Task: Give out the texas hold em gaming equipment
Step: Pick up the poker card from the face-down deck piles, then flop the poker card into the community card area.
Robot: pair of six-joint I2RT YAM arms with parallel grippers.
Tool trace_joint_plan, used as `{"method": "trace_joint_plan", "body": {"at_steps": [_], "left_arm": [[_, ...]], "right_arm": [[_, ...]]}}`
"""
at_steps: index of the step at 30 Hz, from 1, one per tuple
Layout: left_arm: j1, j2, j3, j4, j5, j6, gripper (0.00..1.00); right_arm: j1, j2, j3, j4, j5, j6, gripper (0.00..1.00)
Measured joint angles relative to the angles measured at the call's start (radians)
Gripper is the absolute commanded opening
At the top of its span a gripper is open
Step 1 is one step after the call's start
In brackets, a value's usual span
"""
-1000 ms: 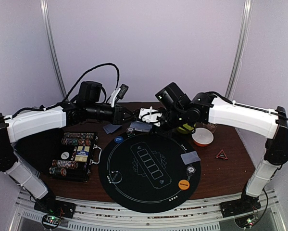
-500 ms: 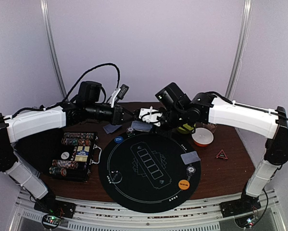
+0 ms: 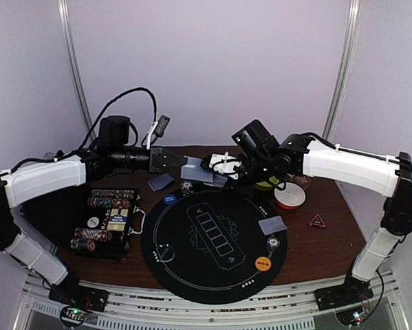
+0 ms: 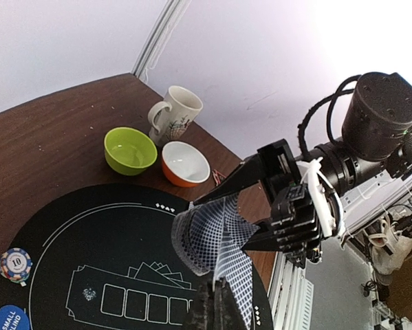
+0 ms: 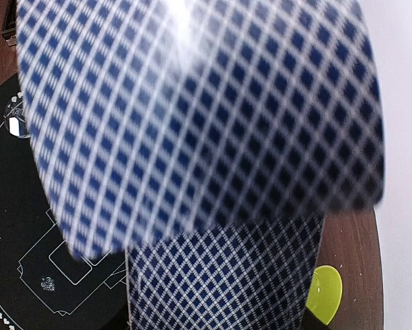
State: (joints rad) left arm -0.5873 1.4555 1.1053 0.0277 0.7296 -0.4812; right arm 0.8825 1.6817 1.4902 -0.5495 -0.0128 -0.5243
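Both jaws pinch cards [image 3: 197, 172] by the mat's [image 3: 192, 268] far edge.

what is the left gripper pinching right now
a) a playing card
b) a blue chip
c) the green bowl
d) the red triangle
a: in the left wrist view the left gripper is closed on the edge of a bent playing card with a blue checked back, which runs up to the pack held in the right gripper.
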Motion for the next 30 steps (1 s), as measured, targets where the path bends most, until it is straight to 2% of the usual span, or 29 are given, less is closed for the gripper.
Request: {"method": "trace_joint_plan", "body": {"at_steps": [8, 15, 20, 24, 27, 30], "left_arm": [[0.129, -0.071, -0.018, -0.012, -0.024, -0.006, 0.00], [0.147, -0.071, 0.027, -0.174, -0.242, 0.167, 0.00], [0.109, -0.072, 0.008, -0.205, -0.407, 0.343, 0.00], [0.060, -0.133, -0.155, -0.040, -0.444, 0.528, 0.00], [0.012, -0.196, -0.345, 0.138, -0.429, 0.693, 0.00], [-0.042, -0.164, -0.417, 0.229, -0.430, 0.860, 0.00]], "right_arm": [[-0.031, -0.058, -0.029, 0.008, -0.003, 0.014, 0.50], [-0.036, -0.093, -0.057, 0.003, -0.003, 0.031, 0.50], [-0.037, -0.118, -0.057, -0.006, -0.003, 0.034, 0.50], [-0.039, -0.143, -0.057, -0.021, -0.003, 0.035, 0.50], [-0.045, -0.163, -0.058, -0.027, -0.003, 0.039, 0.50], [-0.050, -0.182, -0.058, -0.030, -0.003, 0.043, 0.50]]}}
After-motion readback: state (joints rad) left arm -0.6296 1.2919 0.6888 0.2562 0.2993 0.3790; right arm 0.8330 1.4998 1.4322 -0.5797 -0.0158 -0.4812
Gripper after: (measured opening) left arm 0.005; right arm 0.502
